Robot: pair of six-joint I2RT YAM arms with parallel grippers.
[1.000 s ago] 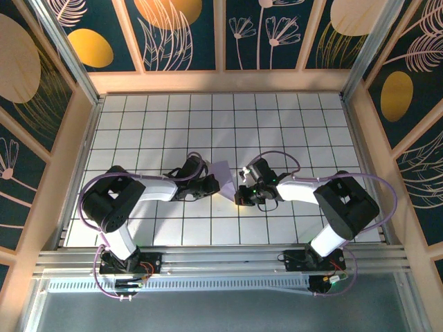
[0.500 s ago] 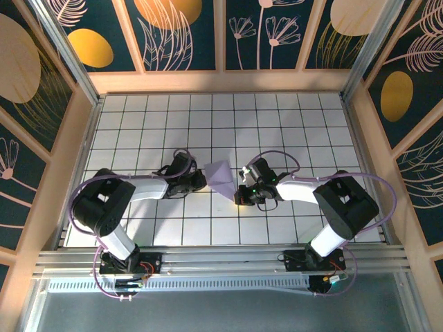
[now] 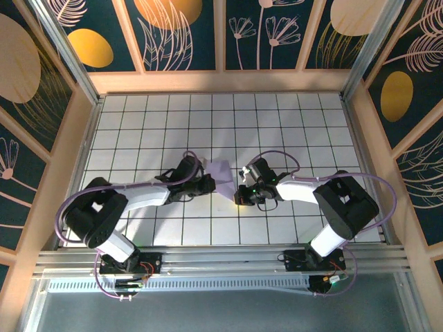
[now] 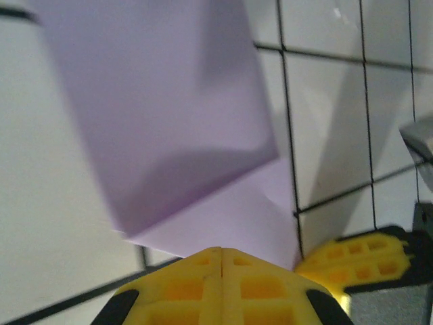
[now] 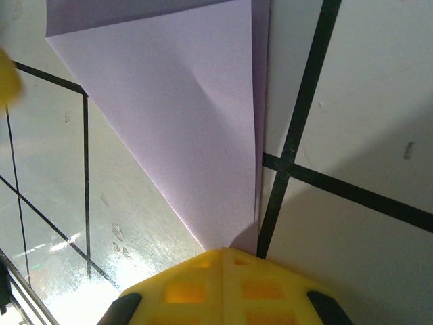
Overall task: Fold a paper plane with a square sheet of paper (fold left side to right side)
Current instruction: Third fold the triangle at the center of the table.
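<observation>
1. You have the square sheet of paper (image 3: 222, 173) lying on the white tiled bench (image 3: 291, 124), about mid-bench, already folded into a pale lavender wedge of layered flaps; no finished plane yet
2. The sheet's long axis runs from a broad far end down to a narrow tip at its near right; in the left wrist view the upper flap (image 4: 162, 101) seems to stand a little off the layer under it, judging by the shadow
3. At that narrow tip sit your right jaws, clenched tight; in the right wrist view the sheet (image 5: 196, 122) tapers straight in under the yellow fingertips (image 5: 183, 288), but you cannot tell whether they pinch the tip or only press it to the bench
4. At the sheet's left edge sit your left jaws, also clenched, tips held a little above the bench; whether any paper is caught between them does not show
5. For a left-to-right fold the sheet lies to the right of the left jaws, so the left arm (image 3: 138, 194) is the one nearer the edge that must travel; the right arm (image 3: 304, 187) looks placed to anchor the tip
6. Count: one sheet, two arms, two sets of jaws, both shut
</observation>
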